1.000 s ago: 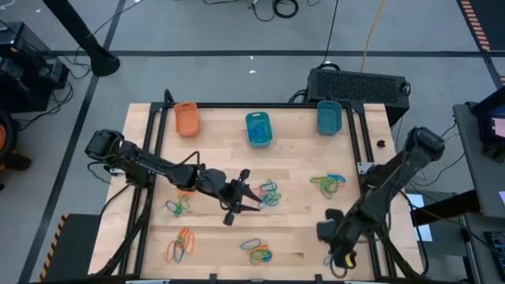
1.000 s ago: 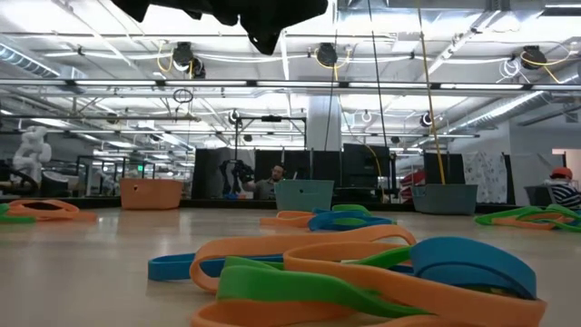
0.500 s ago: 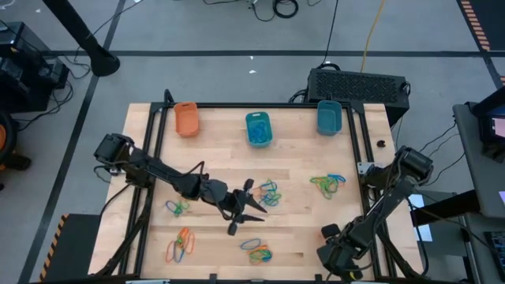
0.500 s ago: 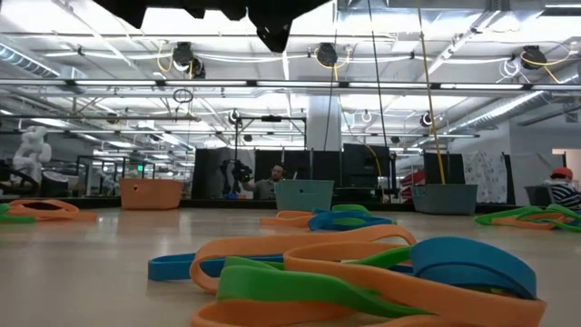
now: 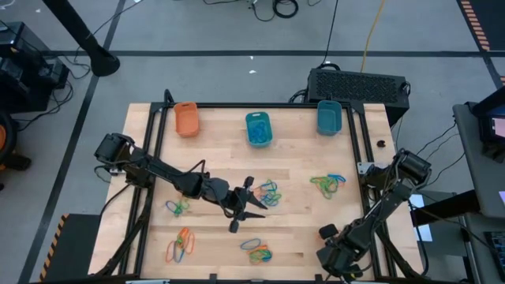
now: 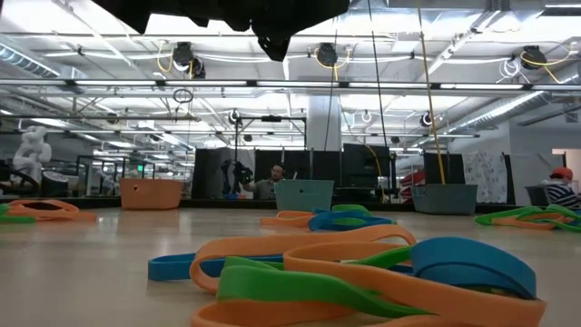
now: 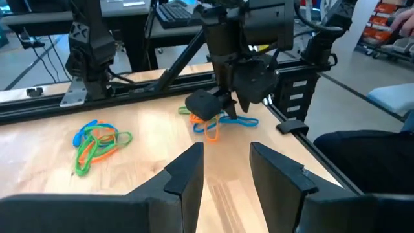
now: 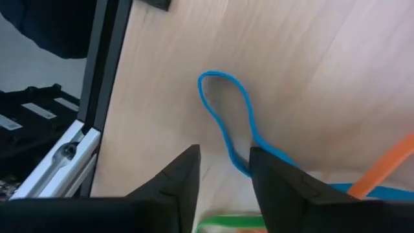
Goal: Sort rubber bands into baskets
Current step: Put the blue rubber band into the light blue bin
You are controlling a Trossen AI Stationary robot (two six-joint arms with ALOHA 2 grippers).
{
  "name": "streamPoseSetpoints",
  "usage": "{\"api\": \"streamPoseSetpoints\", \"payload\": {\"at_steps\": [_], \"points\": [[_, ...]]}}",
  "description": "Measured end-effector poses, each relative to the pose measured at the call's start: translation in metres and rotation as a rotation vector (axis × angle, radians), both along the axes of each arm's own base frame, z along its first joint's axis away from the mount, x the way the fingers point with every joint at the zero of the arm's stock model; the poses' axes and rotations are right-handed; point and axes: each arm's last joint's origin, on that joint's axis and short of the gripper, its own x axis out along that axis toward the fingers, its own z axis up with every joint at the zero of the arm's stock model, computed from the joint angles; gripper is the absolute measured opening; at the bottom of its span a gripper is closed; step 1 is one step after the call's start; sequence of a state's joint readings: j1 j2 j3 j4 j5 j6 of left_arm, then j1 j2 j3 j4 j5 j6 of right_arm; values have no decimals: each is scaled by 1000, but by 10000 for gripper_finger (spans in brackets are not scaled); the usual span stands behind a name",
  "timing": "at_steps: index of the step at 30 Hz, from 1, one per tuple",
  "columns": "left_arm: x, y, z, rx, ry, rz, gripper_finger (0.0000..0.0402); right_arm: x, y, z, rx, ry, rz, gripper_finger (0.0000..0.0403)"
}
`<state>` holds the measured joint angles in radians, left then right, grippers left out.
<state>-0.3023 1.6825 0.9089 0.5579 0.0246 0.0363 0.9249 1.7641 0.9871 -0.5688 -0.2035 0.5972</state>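
Rubber bands lie in small heaps on the wooden table: one at the middle [image 5: 268,192], one to the right [image 5: 327,183], two on the left [image 5: 177,207] [image 5: 181,246], one near the front [image 5: 256,251]. Three baskets stand along the far edge: orange [image 5: 186,118], teal [image 5: 258,128], teal [image 5: 329,117]. My left gripper [image 5: 251,201] hovers open beside the middle heap, nothing between its fingers [image 7: 226,165]. My right gripper [image 5: 331,241] points down at the near right corner, open, over a blue rubber band [image 8: 226,116] of an orange-and-blue heap [image 7: 213,123]. My right gripper comes from above, pointing down, with a strand of the blue rubber band [image 8: 240,162] running between its two fingers. Whether the fingers touch it, I cannot tell. The band lies flat on the table.
A black frame rail [image 8: 107,77] runs along the table's right edge close to my right gripper. A big black box [image 5: 359,83] sits beyond the far right corner. An orange band [image 8: 381,165] and a green one [image 8: 226,223] lie beside the blue one.
My right gripper has dropped toward the table at the near right corner, moving toward the near edge and turning as it went; it now covers the heap there. My left gripper has crept slightly toward the near edge.
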Motion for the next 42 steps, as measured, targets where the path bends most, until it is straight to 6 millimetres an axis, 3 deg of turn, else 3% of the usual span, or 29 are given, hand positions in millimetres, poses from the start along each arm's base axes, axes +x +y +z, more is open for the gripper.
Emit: {"api": "streamPoseSetpoints", "payload": {"at_steps": [12,23,33,38,42], "points": [[0,0,-2,4,18,0,134,-1,12,2,91,-41,9,6],[0,0,-2,9,23,5,134,2,12,21,184,-81,-46,1],[7,-5,-20,-12,27,-39,134,18,-13,62,159,-363,-166,0],[17,-14,-33,-40,-115,-192,134,28,-26,77,105,-533,-205,0],[24,-17,-45,-58,-207,-218,134,42,-34,82,81,-645,-252,0]]}}
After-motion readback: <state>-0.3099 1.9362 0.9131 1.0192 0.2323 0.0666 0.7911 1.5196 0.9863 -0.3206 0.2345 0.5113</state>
